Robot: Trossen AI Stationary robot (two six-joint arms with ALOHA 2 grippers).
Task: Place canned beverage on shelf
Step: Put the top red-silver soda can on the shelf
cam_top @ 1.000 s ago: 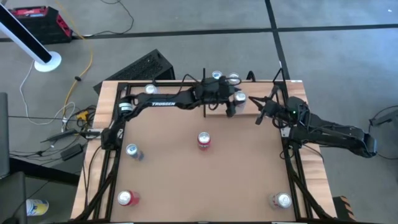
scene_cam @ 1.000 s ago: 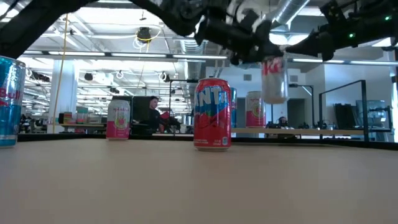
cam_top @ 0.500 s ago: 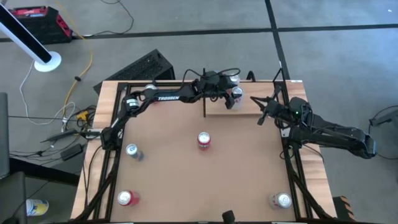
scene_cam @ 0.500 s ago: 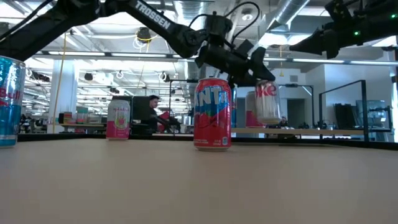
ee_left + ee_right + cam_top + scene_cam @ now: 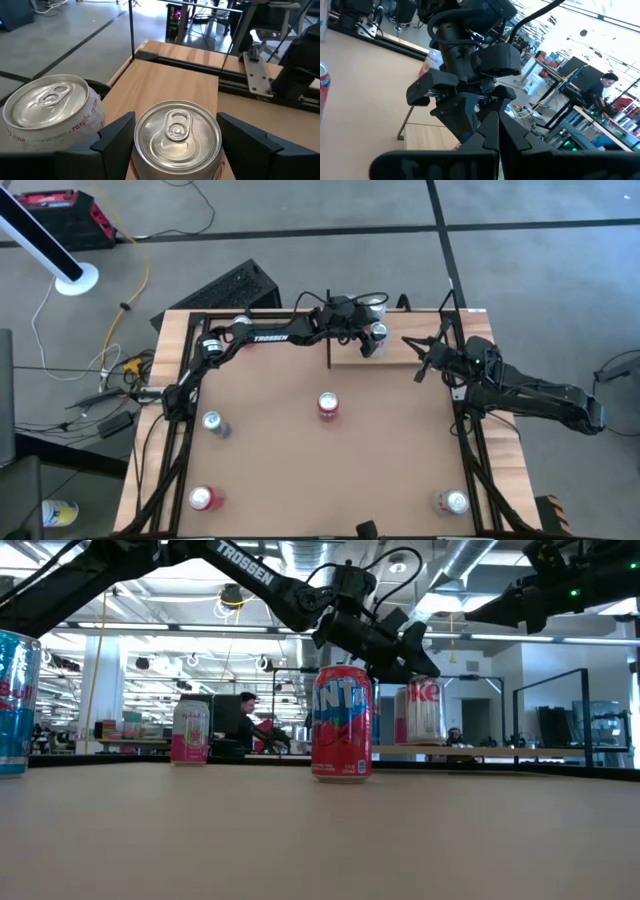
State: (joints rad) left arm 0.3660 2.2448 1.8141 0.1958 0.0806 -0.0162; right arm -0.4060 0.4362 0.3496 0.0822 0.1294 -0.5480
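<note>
A silver canned beverage [image 5: 424, 712] with red lettering stands upright on the pale wood shelf [image 5: 402, 352] at the table's far middle. My left gripper [image 5: 176, 135] reaches in from the table's left and is around the can's top end, as the high view [image 5: 374, 334] also shows. A second silver can [image 5: 50, 111] stands on the shelf just beside it. My right gripper [image 5: 418, 356] waits shut near the shelf's right end, holding nothing. My left gripper is opening, with the canned beverage between its two fingers, on opposite sides just below the top rim [image 5: 218, 135]. The fingers [image 5: 116, 137] come almost level from the table's left, slanting slightly down. The can stands upright with its base on the shelf [image 5: 470, 748].
A red can [image 5: 328, 406] stands at the table's middle. Other cans stand at the left [image 5: 211, 421], near left [image 5: 203, 499] and near right [image 5: 452, 502]. A thin black post [image 5: 329, 330] rises at the shelf's left end. A person sits in the room beyond.
My left gripper has moved toward the table's far edge and down onto the shelf with the can. The can hung above the shelf, then came down tilted; now it stands upright with its base on the shelf.
</note>
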